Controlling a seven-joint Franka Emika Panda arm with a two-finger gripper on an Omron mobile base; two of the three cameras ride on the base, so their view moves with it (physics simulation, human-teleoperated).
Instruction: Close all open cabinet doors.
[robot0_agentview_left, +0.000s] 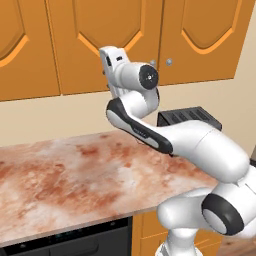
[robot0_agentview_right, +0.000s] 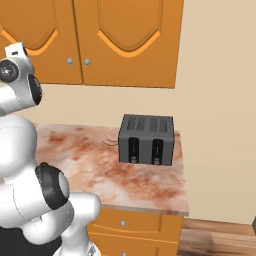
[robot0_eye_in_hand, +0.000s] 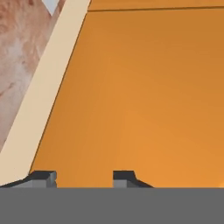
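Tall orange-brown cabinet doors with arched panels hang above the counter. In the left base view the middle door (robot0_agentview_left: 100, 30) and the right door (robot0_agentview_left: 205, 35) meet at two silver knobs (robot0_agentview_left: 169, 61) and look flush with each other. The right base view shows the same pair (robot0_agentview_right: 130, 40) lying flat. My hand (robot0_agentview_left: 111, 57) is raised right up against the lower part of the middle door. In the hand view the gripper (robot0_eye_in_hand: 83, 177) is open, with nothing between its tips, and the plain orange door face (robot0_eye_in_hand: 144, 96) lies close in front of it.
A marbled reddish counter (robot0_agentview_left: 65, 175) runs below the cabinets, with a beige wall strip (robot0_eye_in_hand: 39, 109) between them. A dark grey toaster (robot0_agentview_right: 146, 139) stands at the counter's right end. Base-cabinet drawers (robot0_agentview_right: 135, 225) sit under it, and a dark appliance front (robot0_agentview_left: 75, 240) is lower left.
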